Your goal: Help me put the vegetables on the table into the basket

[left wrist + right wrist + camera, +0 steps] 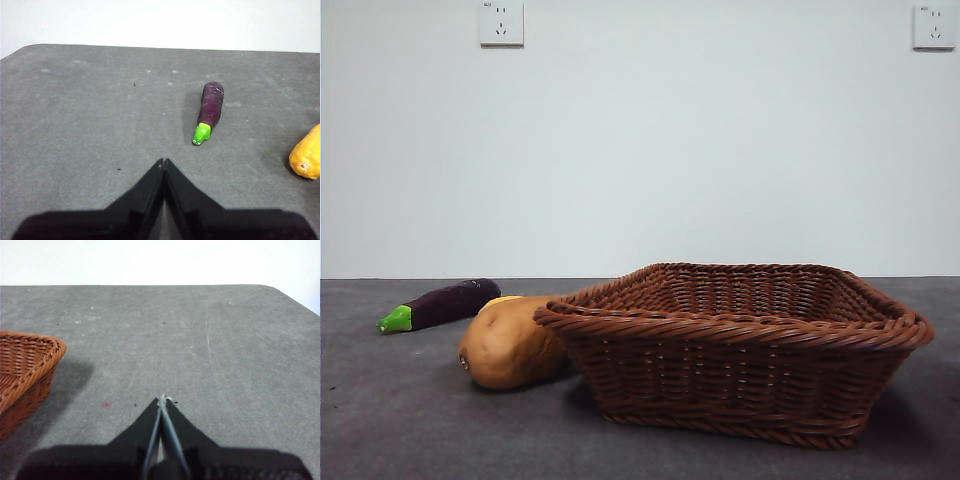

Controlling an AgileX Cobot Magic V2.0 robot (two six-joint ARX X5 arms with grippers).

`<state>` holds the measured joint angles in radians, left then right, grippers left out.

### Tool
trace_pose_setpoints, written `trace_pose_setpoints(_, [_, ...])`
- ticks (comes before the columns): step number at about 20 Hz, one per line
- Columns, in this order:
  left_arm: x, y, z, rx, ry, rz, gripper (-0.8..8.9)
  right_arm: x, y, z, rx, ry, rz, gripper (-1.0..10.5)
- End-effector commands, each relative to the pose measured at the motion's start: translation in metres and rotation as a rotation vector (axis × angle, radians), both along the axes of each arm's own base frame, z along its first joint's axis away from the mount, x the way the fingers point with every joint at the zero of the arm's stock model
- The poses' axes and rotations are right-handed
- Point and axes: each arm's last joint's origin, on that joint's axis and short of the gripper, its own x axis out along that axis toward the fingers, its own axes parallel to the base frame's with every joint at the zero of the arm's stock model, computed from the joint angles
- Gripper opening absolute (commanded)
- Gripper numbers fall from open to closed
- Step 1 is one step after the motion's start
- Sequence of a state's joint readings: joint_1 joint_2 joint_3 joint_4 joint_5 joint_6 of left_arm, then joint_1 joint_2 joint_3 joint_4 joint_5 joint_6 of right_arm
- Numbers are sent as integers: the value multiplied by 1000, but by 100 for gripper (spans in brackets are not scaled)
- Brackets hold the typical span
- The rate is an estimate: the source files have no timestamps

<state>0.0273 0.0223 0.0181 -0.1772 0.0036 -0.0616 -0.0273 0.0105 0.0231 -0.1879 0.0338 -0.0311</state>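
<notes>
On the dark grey table (400, 420) stands the brown wicker basket (740, 345), with nothing showing inside it. Against its left side lies the large tan potato (505, 345), and the yellow-orange lumpy vegetable (500, 300) peeks out behind it. Farther left lies the purple eggplant (445, 303), green stem end toward the left. In the left wrist view my left gripper (163, 162) is shut and holds nothing; the eggplant (210, 111) lies ahead of it and the yellow vegetable (307, 155) at the frame's edge. My right gripper (162, 400) is shut on nothing, beside the basket's corner (25, 365). Neither arm shows in the front view.
A white wall with two sockets (501, 22) stands behind the table. The table's rounded far corners (30, 50) show in both wrist views. Bare table surface (200, 350) stretches ahead of the right gripper.
</notes>
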Motion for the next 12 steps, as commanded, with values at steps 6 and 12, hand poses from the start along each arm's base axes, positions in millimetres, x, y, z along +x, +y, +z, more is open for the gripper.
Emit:
trace_pose_setpoints(6, [1, 0, -2, 8, -1, -3, -3, 0, 0, -3, 6, 3, 0, -11])
trace_pose_setpoints(12, [1, 0, -2, -40, -1, 6, -4, 0, 1, -3, 164, -5, -10, -11])
